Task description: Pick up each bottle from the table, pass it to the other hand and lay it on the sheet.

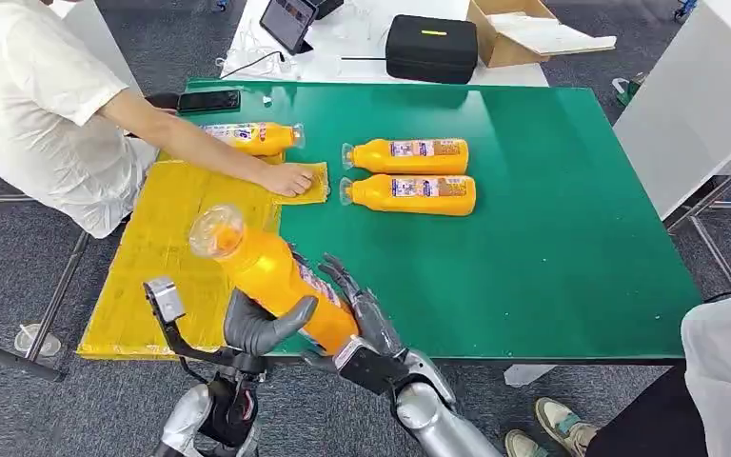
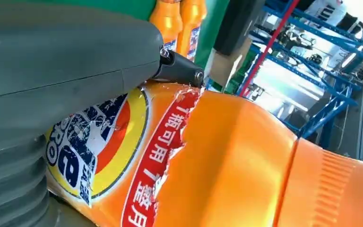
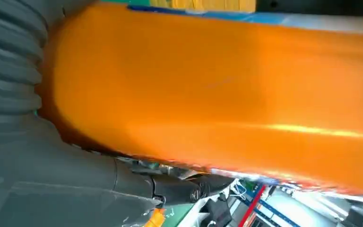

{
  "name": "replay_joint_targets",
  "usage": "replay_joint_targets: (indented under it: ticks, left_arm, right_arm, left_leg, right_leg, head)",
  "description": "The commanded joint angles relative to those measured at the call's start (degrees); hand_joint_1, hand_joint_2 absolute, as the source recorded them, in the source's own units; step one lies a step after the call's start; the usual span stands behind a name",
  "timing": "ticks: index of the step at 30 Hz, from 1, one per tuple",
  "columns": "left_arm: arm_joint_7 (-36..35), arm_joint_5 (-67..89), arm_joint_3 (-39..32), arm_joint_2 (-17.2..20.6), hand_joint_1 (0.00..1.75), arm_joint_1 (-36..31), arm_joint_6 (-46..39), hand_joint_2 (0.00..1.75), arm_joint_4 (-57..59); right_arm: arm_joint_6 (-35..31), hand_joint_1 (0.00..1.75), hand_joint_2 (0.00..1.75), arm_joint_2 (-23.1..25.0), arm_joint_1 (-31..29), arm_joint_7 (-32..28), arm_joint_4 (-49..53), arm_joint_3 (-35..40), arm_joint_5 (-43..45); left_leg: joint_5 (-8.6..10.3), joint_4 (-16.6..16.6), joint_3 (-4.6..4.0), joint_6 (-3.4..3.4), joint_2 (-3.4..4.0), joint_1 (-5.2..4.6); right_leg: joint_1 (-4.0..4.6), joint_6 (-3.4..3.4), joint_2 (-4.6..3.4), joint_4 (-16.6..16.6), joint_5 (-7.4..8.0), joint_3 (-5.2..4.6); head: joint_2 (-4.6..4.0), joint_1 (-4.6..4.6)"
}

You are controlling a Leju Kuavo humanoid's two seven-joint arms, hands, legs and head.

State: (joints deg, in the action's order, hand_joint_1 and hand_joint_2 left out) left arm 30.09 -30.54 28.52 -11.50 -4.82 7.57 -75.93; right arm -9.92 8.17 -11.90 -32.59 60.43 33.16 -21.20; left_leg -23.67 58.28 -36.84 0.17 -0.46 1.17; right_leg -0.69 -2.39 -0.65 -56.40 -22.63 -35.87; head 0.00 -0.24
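The orange bottle [image 1: 271, 276] sits between both hands above the near edge of the green table [image 1: 571, 238], its long axis tilted, the clear cap end up and away toward the yellow sheet [image 1: 167, 257], its base down toward the robot's body. The left hand [image 1: 257, 326] wraps the lower body from the sheet side, its thick thumb across the label; in the left wrist view that thumb presses flat on the bottle [image 2: 227, 156]. The right hand [image 1: 362, 309] lies against the opposite flank with its fingers spread along the side; the right wrist view shows the bottle [image 3: 217, 94] close against the palm, but whether this hand grips or merely rests on it I cannot tell. So the handover seems midway. The sheet lies beyond the left hand, on its outer side, making the left arm the nearer one for laying down. Two more bottles [image 1: 409, 173] lie side by side well beyond the right hand; a person's hand [image 1: 287, 178] presses the sheet's far corner.
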Motion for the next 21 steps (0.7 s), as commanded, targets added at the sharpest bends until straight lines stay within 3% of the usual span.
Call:
replay_joint_targets:
  ticks: [1,2,3,7,11,15,19,21]
  left_arm:
    - [1.1,4.1,-5.4,1.0,1.75,-0.9,-9.5,1.75,-1.9]
    - [2.3,7.3,-6.9,0.8,1.75,-0.3,-13.8,1.75,-2.9]
    - [2.6,11.8,-7.2,1.1,1.75,0.1,-18.5,1.75,-3.7]
    - [2.5,11.8,-7.8,1.6,1.75,0.5,-18.4,1.75,-4.5]
    - [6.6,31.4,-10.5,3.5,1.75,-1.4,-38.6,1.75,-1.7]
    - [1.5,51.1,-13.4,6.4,1.75,-4.7,-46.5,1.75,7.2]
    - [0.6,56.5,-14.2,6.8,1.75,-6.2,-47.1,1.75,11.7]
    - [-2.2,64.4,-13.9,6.8,1.75,-7.7,-46.5,1.75,16.1]
  right_arm:
    - [-21.2,0.0,0.0,-0.2,2.9,-7.0,5.4,-2.6,-4.0]
    - [-27.2,0.0,0.0,-0.7,5.1,-7.4,13.2,-4.1,0.6]
    - [-30.1,0.0,0.0,-1.3,6.8,-7.4,18.6,-6.6,-0.3]
    - [-29.5,0.0,0.0,-3.2,7.4,-7.4,20.3,-7.1,0.9]
    - [-30.1,0.0,0.0,-0.1,13.0,-7.4,37.2,-22.1,-0.7]
    - [-30.0,0.0,0.0,-4.1,13.0,-7.4,34.9,-21.9,2.1]
    - [-30.1,0.0,0.0,-3.9,11.9,-7.4,32.4,-20.1,2.6]
    - [-28.9,0.0,0.0,-4.4,10.8,-7.4,27.9,-17.4,1.5]
  left_leg:
    - [-0.07,0.0,0.23,0.04,-0.01,-0.01]
    - [-0.04,0.0,0.11,0.03,0.0,-0.01]
    - [-0.1,0.0,0.23,0.04,0.03,-0.02]
    - [-0.04,0.0,0.12,0.06,-0.09,-0.05]
    - [-0.11,0.0,0.21,0.07,-0.08,-0.06]
    - [0.01,-0.1,0.1,0.03,-0.14,-0.03]
    - [-0.03,-0.2,0.56,0.08,-0.11,-0.07]
    - [0.0,-0.1,0.24,0.04,0.07,-0.05]
  right_leg:
    - [0.02,0.09,0.1,0.0,-0.1,0.22]
    - [0.02,0.07,0.07,0.0,-0.06,0.1]
    - [0.02,0.09,0.07,0.0,-0.11,0.22]
    - [-0.03,0.05,0.17,0.0,-0.09,0.12]
    - [-0.02,0.09,0.18,-0.1,-0.17,0.22]
    - [-0.01,0.06,0.18,0.1,-0.04,0.13]
    - [-0.02,0.14,0.22,0.1,-0.1,0.55]
    - [-0.03,0.08,-0.01,0.1,0.01,0.19]
  head:
    - [0.0,0.0]
    - [0.0,0.04]
    - [0.0,0.02]
    - [0.0,0.02]
    - [0.0,0.02]
    - [0.02,-0.02]
    - [0.0,0.02]
    - [0.0,0.0]
